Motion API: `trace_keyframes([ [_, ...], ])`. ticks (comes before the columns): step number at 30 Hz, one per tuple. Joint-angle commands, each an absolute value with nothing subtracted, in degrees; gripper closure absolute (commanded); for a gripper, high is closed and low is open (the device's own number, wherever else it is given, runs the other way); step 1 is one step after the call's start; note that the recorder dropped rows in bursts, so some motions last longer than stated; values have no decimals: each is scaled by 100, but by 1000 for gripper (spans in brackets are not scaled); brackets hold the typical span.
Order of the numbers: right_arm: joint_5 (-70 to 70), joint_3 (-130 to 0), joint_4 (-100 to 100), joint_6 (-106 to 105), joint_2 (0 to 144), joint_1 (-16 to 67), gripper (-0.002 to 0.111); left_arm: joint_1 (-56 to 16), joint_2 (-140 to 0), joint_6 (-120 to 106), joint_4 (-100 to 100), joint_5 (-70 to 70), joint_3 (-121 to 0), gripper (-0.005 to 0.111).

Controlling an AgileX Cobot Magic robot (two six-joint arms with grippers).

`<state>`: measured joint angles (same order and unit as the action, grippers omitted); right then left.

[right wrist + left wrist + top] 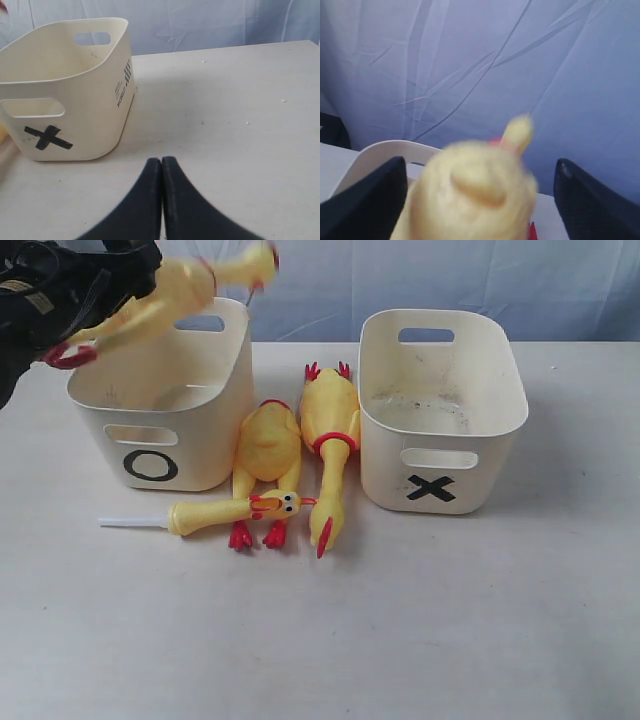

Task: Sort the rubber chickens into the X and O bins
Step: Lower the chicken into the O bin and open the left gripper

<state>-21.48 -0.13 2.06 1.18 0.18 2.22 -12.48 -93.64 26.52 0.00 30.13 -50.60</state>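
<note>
A blurred yellow rubber chicken [185,288] hangs tilted over the O bin [205,445], its red feet [68,355] by my left gripper [118,292]. In the left wrist view the chicken [475,195] fills the space between the wide-apart fingers [365,200], and a gap shows beside one finger; my left gripper [479,167] is open. Three chickens lie on the table between the bins: a plump one [268,440], a small one [210,514] across its legs, and a long one [330,415]. The X bin [480,465] holds no chicken. My right gripper [161,161] is shut and empty near the X bin [75,115].
A white stick [125,523] pokes from the small chicken's tail end. A blue cloth backdrop [560,280] hangs behind the table. The pale tabletop [350,640] stretches bare toward the front edge.
</note>
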Motion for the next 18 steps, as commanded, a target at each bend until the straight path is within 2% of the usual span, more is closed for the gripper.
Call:
trace_keyframes([
  [1,-2090,0,211,115,0,241,108,-1221,-9290,2608,-180,3070,-5095,22],
  [6,-2090,0,211,115,0,241,108,-1221,-9290,2584,-142,2993,-5095,13],
  [13,-2075,0,199,115,0,241,108,-1221,-9290,2610,210,2917,-5095,13],
  [15,-2075,0,199,115,0,241,108,-1313,-9290,3234,1329,2485,-5095,13],
  [18,-2075,0,199,115,0,241,108,-1864,-9290,4864,5253,1507,-5095,13],
])
